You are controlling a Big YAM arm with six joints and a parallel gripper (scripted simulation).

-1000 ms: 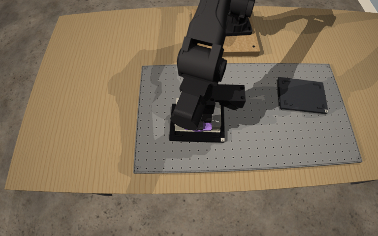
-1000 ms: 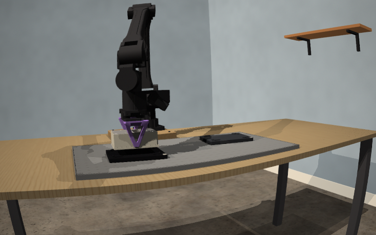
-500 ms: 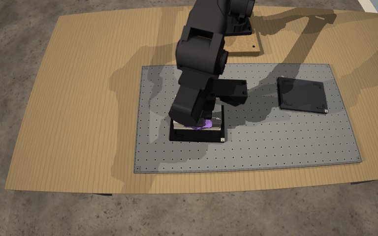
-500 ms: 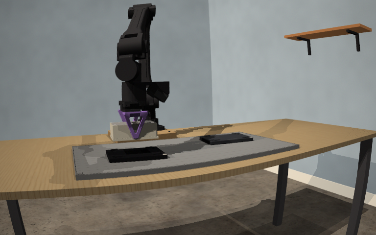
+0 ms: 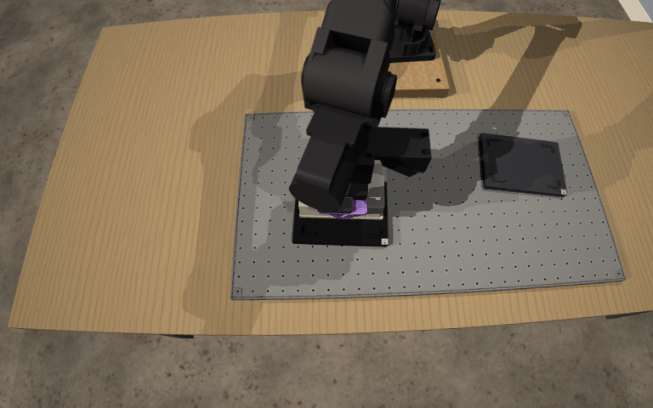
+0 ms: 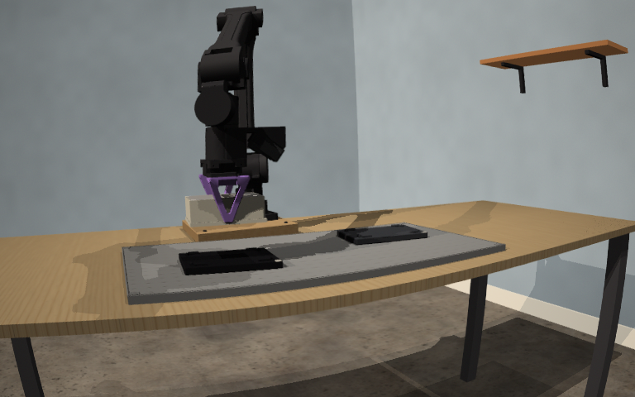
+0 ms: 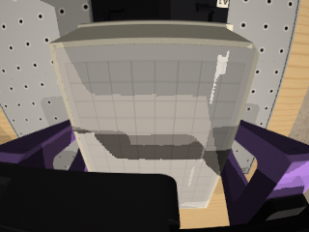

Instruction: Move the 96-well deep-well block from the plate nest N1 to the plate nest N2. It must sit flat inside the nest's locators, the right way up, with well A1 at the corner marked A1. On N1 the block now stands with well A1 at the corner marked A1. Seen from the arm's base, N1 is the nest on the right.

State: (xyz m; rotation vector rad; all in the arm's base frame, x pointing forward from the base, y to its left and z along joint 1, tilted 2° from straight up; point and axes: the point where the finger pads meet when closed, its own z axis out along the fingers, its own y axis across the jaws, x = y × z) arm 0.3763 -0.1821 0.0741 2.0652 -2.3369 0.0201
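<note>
Pincer: we see the purple-fingered pincer (image 6: 225, 198) clamped on the deep-well block (image 6: 198, 210), its fingers standing wide apart on the block's two sides; in the wrist view the purple fingers flank the pale block (image 7: 154, 110) at left and right.
Block: we find it held in the air, level and right way up, above the black nest N1 (image 6: 229, 260) in the lower-left part of the exterior frame, with a plain gap between its underside and the nest.
Nest N1: from the top view we see it (image 5: 337, 235) just below the frame's middle, partly hidden by the arm, a small white corner tag at its lower right.
Nest N2: we see it (image 5: 522, 164) in the right half of the top frame, well apart from N1, nothing on it.
Surface: we see both nests on a grey perforated plate (image 5: 481, 250) lying on the wooden surface (image 5: 134, 192).
Arm: we see the black arm (image 6: 227, 93) standing nearly upright over the block.
</note>
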